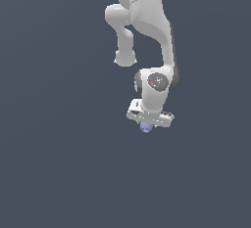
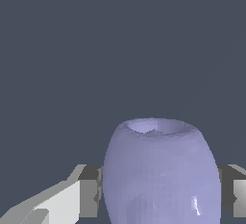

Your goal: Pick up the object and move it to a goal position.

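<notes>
The object (image 1: 145,127) is a small lavender-purple roundish lump, showing just under the white hand of the arm in the exterior view. In the wrist view the object (image 2: 161,172) fills the lower middle, smooth and barrel-shaped with a shallow dimple on its end. My gripper (image 1: 146,125) is shut on it: one grey finger pad (image 2: 90,192) presses one flank and the other finger (image 2: 235,192) presses the opposite flank. The fingertips themselves are hidden behind the hand in the exterior view.
A plain dark blue-grey surface (image 1: 59,163) fills both views. The white arm (image 1: 147,21) reaches down from the top of the exterior view. No other objects show.
</notes>
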Robot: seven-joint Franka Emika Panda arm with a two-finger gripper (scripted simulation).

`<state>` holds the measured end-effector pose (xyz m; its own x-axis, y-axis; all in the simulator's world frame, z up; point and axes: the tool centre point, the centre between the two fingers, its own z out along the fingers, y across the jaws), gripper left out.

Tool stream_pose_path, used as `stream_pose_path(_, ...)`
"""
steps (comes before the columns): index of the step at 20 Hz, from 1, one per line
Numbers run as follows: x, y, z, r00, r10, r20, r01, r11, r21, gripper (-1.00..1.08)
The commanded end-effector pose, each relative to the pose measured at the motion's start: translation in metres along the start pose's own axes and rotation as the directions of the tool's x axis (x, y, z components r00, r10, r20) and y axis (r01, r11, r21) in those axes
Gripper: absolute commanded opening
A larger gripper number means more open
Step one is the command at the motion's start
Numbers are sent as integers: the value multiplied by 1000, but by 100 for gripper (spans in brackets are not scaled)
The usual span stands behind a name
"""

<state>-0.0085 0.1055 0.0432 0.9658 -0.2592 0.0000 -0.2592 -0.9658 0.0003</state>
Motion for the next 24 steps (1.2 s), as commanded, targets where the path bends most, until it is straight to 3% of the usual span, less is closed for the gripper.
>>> stream_pose_path(1, 0, -3, -6, 1000, -1, -1, 1, 1000, 1, -100)
stream_pose_path(10, -7, -27, -61, 1000, -1, -1, 1, 1000, 1, -100)
stream_pose_path(24, -22, -93, -209, 1000, -1, -1, 1, 1000, 0, -100)
